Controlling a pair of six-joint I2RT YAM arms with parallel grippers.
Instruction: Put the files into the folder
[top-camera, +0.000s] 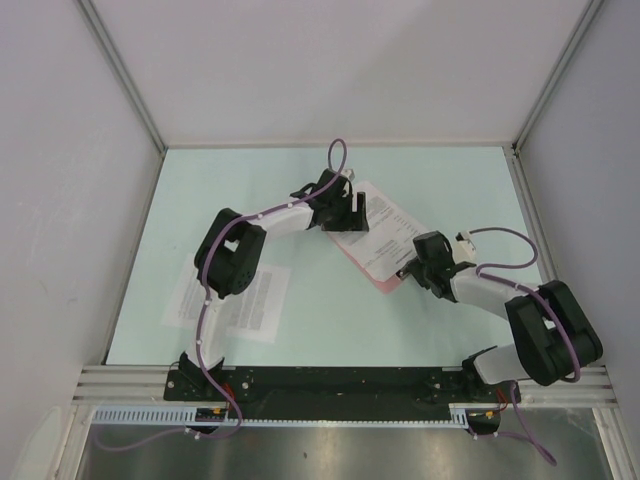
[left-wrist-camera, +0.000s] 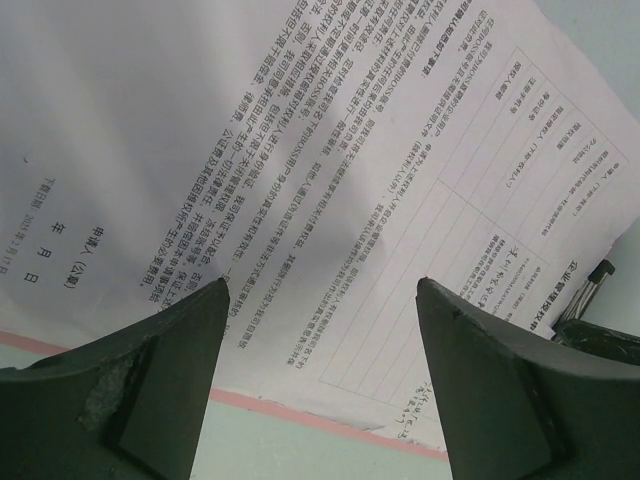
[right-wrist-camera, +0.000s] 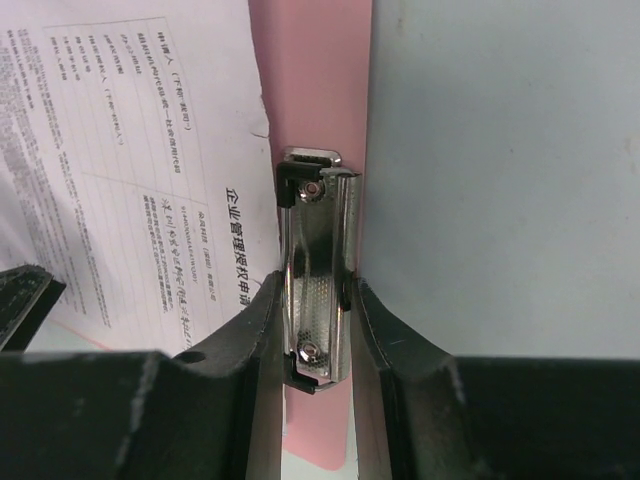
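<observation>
Right of the middle of the pale green table (top-camera: 300, 180) lies the pink clipboard (top-camera: 386, 284) (left-wrist-camera: 270, 405) (right-wrist-camera: 310, 80), flat and turned at a slant. It carries one white printed sheet (top-camera: 385, 235) (left-wrist-camera: 300, 150) (right-wrist-camera: 130, 150), face up and askew, so that a pink strip shows along the sheet's edges. In the right wrist view the sheet's edge runs just beside the metal clip (right-wrist-camera: 318, 260); whether any of it is tucked under the clip cannot be told.

Counted: one clipboard, one clip, one sheet on the board. More loose sheets (top-camera: 255, 300) lie well apart, near the left edge of the table. They look like two overlapping ones, but the left arm covers part of them, so the number is not sure.

The right gripper (top-camera: 412, 262) (right-wrist-camera: 315, 285) is at the board's near short edge. Its two fingers are closed narrowly on the metal clip, one pressed against each long side — the clip fills the gap between them.

The left gripper (top-camera: 348, 208) (left-wrist-camera: 320, 290) is over the far end of the sheet with its jaws spread wide. Only printed paper shows between the fingers (left-wrist-camera: 170, 370) — they grip nothing, and contact with the sheet cannot be made out.
</observation>
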